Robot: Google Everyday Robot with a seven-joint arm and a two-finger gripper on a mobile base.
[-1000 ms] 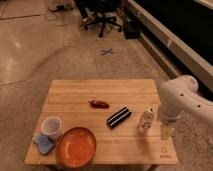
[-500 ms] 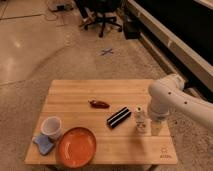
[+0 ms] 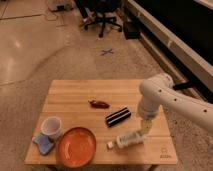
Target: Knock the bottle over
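The small pale translucent plastic bottle with a white cap (image 3: 126,140) now lies on its side near the front edge of the light wooden table (image 3: 70,92), cap pointing toward the front left. Half a second ago it stood upright a little farther back and to the right. The gripper (image 3: 144,128) hangs just above the bottle's base end, at or very near touching it; whether its jaws are wide or narrow cannot be told. The white arm (image 3: 157,95) has swung leftward and lower since the earlier frame. Just behind the bottle lies the flat black rectangular bar (image 3: 118,116), turned slightly, and beyond it the small dark red object (image 3: 99,104). At the front left sit the round orange plate (image 3: 77,145), the white cup (image 3: 52,127) and the blue sponge (image 3: 44,143), all where they were.
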